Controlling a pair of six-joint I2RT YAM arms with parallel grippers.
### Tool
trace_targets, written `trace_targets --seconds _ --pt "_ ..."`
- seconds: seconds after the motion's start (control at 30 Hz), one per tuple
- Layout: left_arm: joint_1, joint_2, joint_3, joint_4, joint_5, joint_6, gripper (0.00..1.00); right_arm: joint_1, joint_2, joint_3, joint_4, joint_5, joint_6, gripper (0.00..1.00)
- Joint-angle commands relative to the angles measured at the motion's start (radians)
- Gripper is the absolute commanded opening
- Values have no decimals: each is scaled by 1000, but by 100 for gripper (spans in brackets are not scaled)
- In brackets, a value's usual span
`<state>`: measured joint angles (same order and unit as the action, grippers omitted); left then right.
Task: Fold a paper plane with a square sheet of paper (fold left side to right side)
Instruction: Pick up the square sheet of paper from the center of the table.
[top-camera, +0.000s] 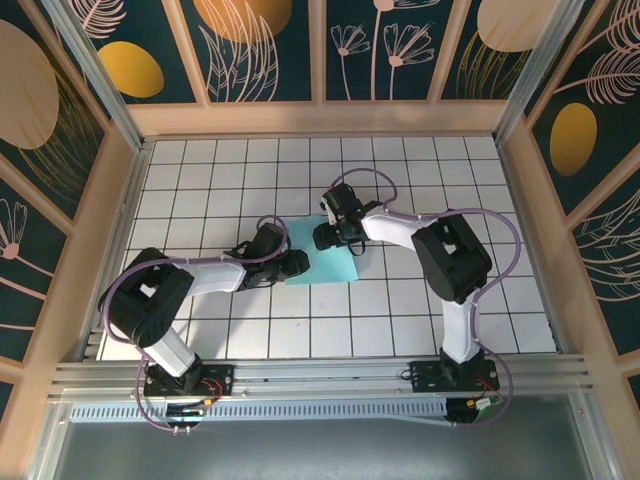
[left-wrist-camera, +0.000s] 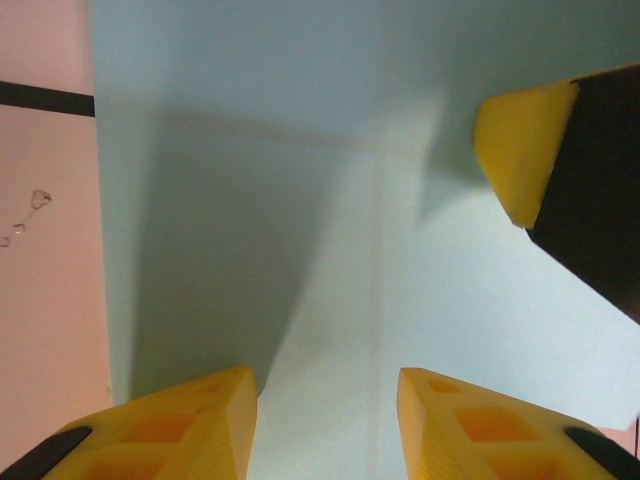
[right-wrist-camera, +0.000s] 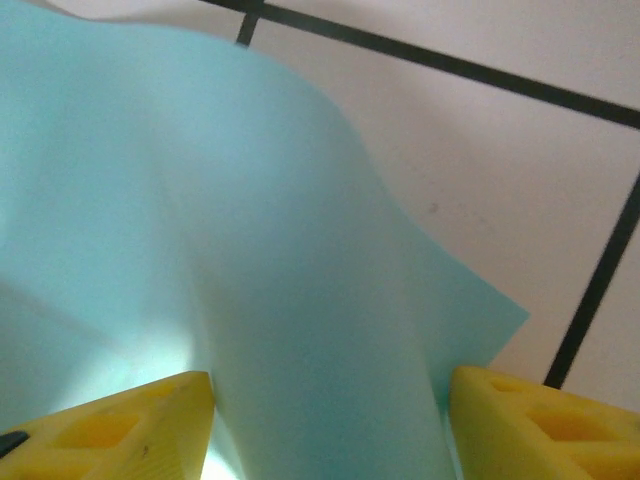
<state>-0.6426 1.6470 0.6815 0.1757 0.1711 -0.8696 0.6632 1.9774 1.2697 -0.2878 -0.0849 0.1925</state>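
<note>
Table of white grid tiles carries the square sheet of paper, which lies under and between both claws. The right claw stands wide, a raised hump of the sheet swelling between its fingers. The left claw is half open, the sheet flat beneath its tips, the right claw's fingertip just ahead to its right.

The square sheet of paper is thin, smooth, matt cyan paper, with faint fold lines in the left wrist view. The white table tiles look smooth, slightly glossy. The left gripper has fingers of matt yellow plastic. The near rail is brushed metal.
</note>
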Motion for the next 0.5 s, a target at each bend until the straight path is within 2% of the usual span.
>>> trace_targets --seconds 0.0,0.23,0.47 --pt "-6 30 13 -4 -11 -3 42 14 -24 22 -55 -63 7 61" --pt "-7 19 3 22 -15 -7 44 12 -27 27 -51 -116 11 52" --pt "-6 -48 -23 57 -48 -7 55 -31 -49 11 -18 -246 29 39"
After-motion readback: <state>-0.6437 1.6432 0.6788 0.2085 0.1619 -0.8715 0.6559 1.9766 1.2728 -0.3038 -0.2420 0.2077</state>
